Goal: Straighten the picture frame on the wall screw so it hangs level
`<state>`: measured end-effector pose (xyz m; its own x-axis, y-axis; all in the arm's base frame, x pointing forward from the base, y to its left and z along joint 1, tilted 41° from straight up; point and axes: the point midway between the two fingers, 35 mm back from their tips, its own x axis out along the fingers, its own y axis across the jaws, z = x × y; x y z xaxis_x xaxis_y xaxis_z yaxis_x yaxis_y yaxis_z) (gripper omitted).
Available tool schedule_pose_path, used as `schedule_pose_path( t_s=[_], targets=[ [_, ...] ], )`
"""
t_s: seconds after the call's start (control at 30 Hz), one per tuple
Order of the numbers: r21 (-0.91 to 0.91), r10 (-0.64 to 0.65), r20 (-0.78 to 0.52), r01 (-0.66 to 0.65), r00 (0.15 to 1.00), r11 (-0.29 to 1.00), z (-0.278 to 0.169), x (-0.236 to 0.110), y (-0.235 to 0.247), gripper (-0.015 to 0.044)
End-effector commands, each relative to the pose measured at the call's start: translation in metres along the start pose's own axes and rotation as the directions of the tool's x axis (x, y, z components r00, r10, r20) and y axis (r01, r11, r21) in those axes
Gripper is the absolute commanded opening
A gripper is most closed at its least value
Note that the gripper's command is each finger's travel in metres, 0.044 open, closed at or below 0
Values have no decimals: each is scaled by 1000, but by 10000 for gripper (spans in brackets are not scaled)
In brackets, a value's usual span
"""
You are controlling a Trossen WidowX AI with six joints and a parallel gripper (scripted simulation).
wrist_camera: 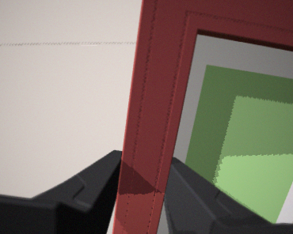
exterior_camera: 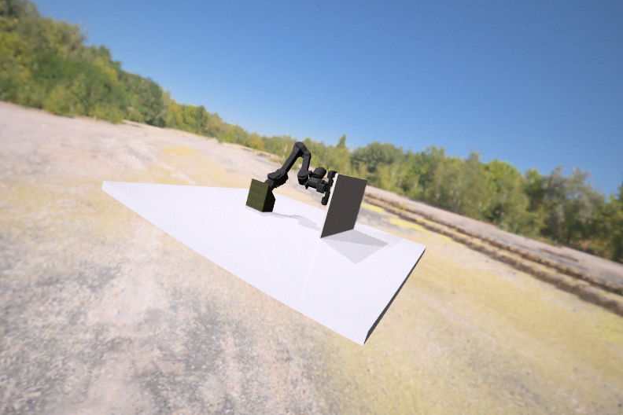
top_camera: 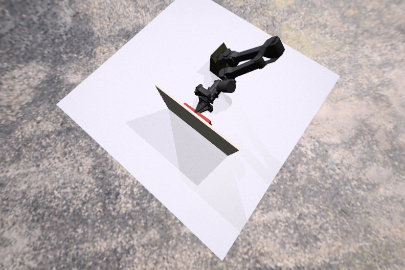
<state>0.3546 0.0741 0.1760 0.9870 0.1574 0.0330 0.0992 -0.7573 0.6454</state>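
Observation:
The picture frame (wrist_camera: 154,99) (top_camera: 204,118) is red with a pale mat and a green picture. In the wrist view its top bar slopes down to the right against the near-level line on the wall, and its left bar leans. My gripper (wrist_camera: 142,163) (top_camera: 196,111) is shut on the left bar, with one finger outside the frame and one over its inner side. The frame hangs in front of the upright wall panel (wrist_camera: 62,99) (top_camera: 199,127) (exterior_camera: 344,204). The screw and the notched strip are hidden. The wall hides the frame in the exterior view.
The wall panel stands on a white table (top_camera: 130,64) (exterior_camera: 211,234). The dark green block (top_camera: 216,59) (exterior_camera: 259,196) at the arm's base stands behind the gripper. The arm arches high between that block and the wall.

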Motion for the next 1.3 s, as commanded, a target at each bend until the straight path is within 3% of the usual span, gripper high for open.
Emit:
schedule_pose_path(
  t_s=[0.0, 1.27],
  targets=[
    [-1, 18, 2, -18, 1000, 1000, 0, 0, 6, 0],
    [-1, 18, 2, -18, 1000, 1000, -1, 0, 8, 0]
  ],
)
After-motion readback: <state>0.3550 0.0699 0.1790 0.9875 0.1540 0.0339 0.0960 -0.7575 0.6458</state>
